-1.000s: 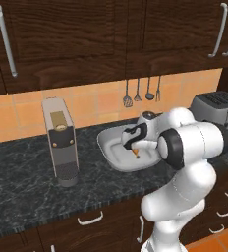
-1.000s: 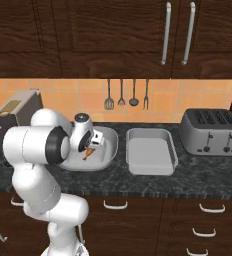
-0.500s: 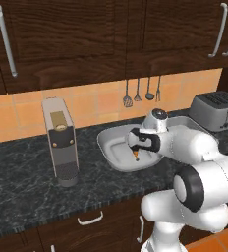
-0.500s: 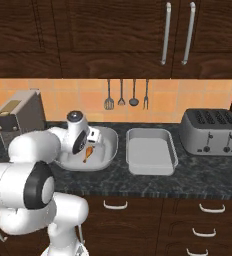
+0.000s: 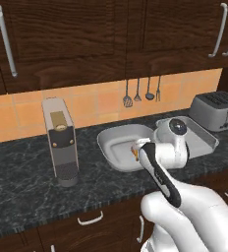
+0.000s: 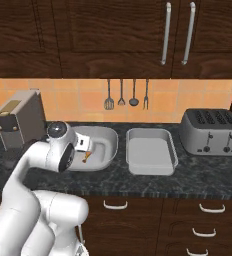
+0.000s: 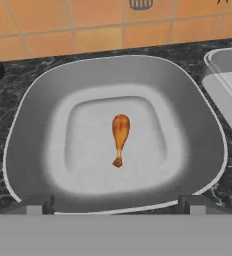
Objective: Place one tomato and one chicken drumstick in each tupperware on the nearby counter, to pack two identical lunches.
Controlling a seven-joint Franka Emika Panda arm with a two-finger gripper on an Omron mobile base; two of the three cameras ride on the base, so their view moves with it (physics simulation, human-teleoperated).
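Hand view: drumstick (image 7: 120,138) lies in oval tupperware (image 7: 33,125).

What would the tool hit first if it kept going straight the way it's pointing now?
Most likely the chicken drumstick lying on the floor of the oval tupperware. The open tool points down into that basin, roughly centred on it, though the depth is hard to judge.

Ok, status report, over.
Gripper open above the oval container. Drumstick lying inside it. Rectangular container holds nothing. Nothing in the way.
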